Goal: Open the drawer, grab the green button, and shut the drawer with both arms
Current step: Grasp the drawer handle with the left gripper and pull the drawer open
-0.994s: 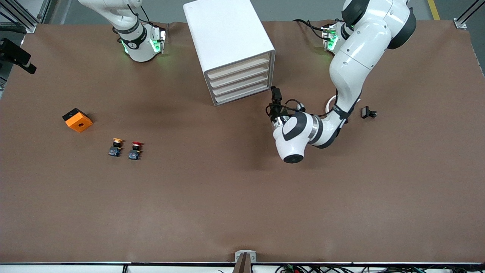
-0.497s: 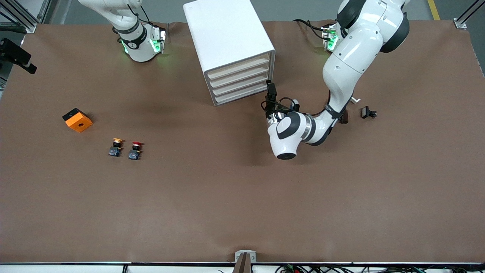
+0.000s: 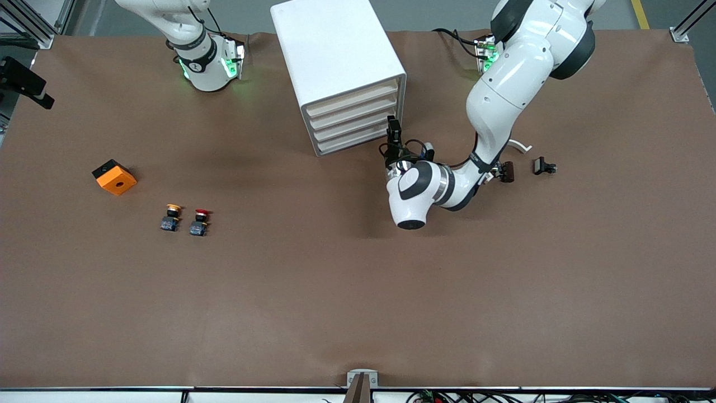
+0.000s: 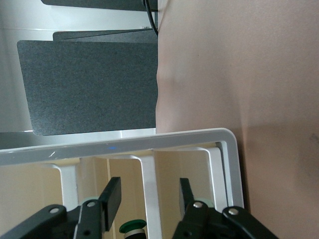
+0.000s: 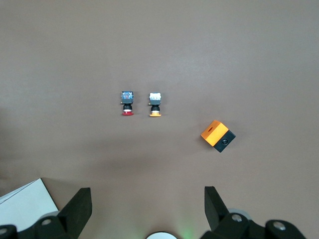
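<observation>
Right end effector (image 5: 144,209): spread, waiting high over tabletop (image 3: 335,291). Drawer (image 3: 358,139): looks shut, opening not begun. Button (image 4: 132,228): green cap glimpsed inside cabinet (image 3: 335,61). Left end effector (image 4: 149,199): spread, at drawer's front edge. All steps remain.

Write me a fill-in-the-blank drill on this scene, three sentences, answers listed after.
1. The left pincer is at the front of the white ____, beside its cream drawers.
2. The right pincer has its fingers ____.
3. On the table, beside the red-capped button stands one with a ____ cap, and the orange block lies farther from the front camera than both.

Missing words: cabinet; open; yellow
</observation>
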`<state>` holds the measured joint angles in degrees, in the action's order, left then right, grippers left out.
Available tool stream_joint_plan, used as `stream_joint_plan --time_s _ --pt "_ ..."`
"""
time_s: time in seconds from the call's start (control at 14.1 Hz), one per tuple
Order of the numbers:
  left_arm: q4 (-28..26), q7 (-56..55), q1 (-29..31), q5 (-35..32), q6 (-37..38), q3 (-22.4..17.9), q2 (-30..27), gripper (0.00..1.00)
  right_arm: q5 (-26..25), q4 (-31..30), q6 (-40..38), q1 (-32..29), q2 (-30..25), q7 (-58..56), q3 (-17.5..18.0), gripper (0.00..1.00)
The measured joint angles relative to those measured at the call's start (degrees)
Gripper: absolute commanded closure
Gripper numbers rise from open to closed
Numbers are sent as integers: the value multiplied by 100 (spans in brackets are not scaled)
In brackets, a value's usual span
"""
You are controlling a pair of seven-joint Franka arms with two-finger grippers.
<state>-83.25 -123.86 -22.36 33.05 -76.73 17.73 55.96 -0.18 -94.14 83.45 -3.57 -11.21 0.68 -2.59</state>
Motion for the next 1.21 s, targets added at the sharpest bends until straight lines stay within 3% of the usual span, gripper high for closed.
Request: stream_joint_plan --time_s 0.28,0.92,1.21 --pt "0 -2 -115 1 19 0 28 48 0 0 0 0 0 0 0 0" --pt "0 -3 -488 2 20 -1 160 88 0 0 1 0 0 0 0 0" --pt "4 -7 -491 12 53 -1 160 90 0 1 1 0 0 2 0 0"
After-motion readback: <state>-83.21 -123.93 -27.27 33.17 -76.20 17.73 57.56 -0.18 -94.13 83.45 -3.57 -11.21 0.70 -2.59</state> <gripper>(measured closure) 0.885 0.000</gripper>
